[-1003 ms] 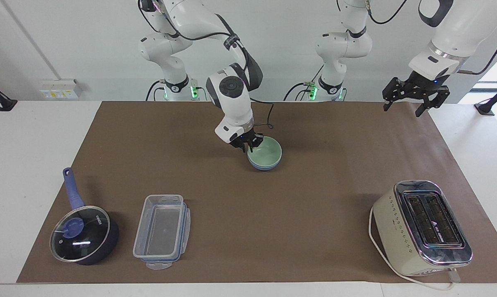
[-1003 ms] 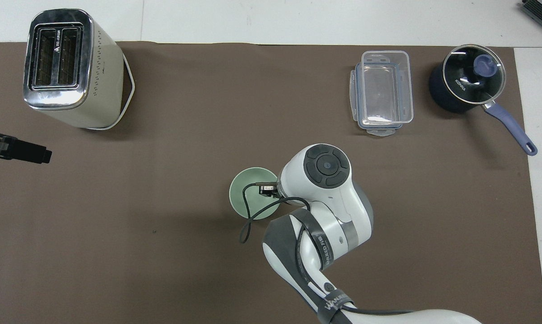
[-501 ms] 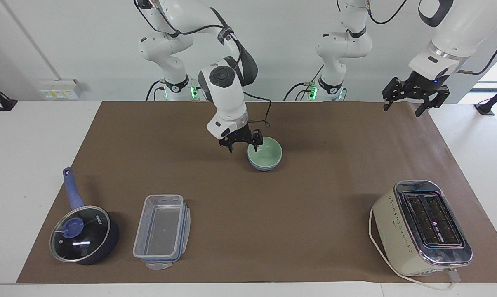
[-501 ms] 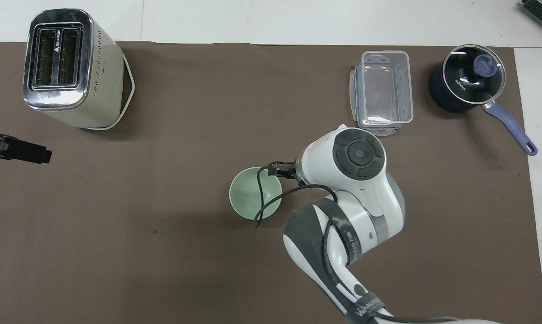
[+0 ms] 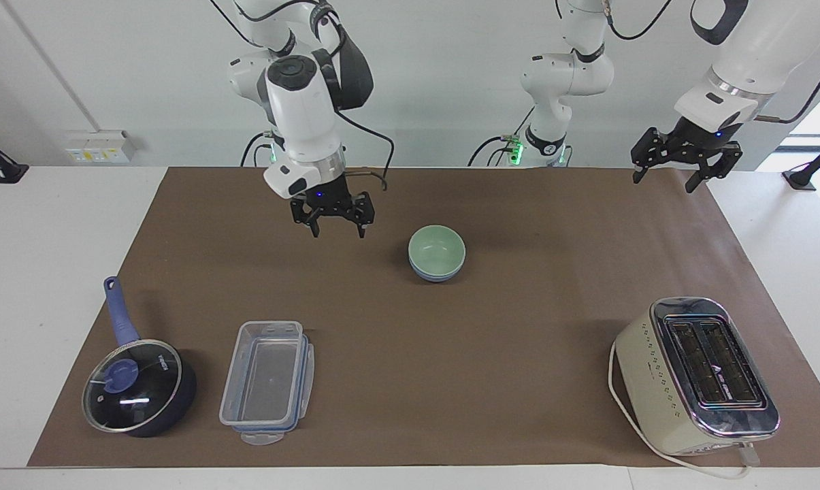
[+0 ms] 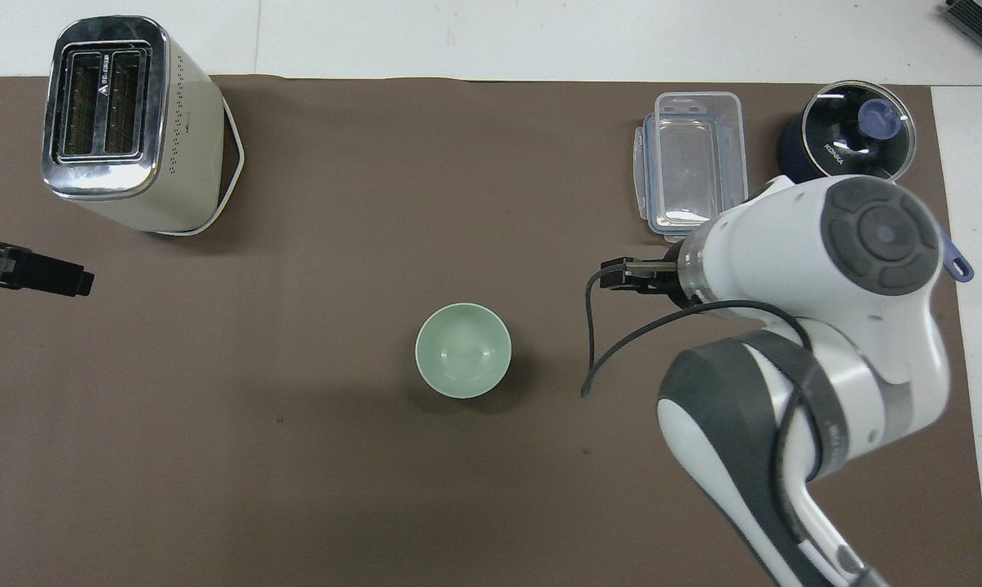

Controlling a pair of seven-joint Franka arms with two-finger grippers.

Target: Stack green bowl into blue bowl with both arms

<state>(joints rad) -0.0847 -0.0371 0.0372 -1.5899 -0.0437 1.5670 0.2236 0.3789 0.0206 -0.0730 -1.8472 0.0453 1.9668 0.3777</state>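
Brown paper (image 5: 450, 381) covers the white table (image 5: 49, 224), and the things on it are taken here as they run across the facing view.

At the right arm's end sits a dark blue saucepan (image 5: 141, 388) with a glass lid, its handle pointing toward the robots. Just beside it lies a clear plastic box (image 5: 268, 381), empty and with its lid on.

Above the paper hangs the right pincer (image 5: 337, 228), its two fingers spread wide and holding nothing. It is well clear of the bowls and off to their side, toward the right arm's end of the table. In the overhead view the right arm's white wrist covers the saucepan's handle and part of the clear box.

Near the middle of the paper sits the green bowl (image 5: 437, 249), nested upright inside the blue bowl (image 5: 437, 275). Only a band of blue shows below the green rim in the facing view; from overhead the green bowl (image 6: 463, 350) hides the blue one wholly. Neither pincer touches the stack.

At the left arm's end stands a cream toaster (image 5: 695, 378) with a chrome top, its white cord looped around its base.

The left pincer (image 5: 686, 173) waits high over the paper, at the left arm's end, fingers wide apart and empty.
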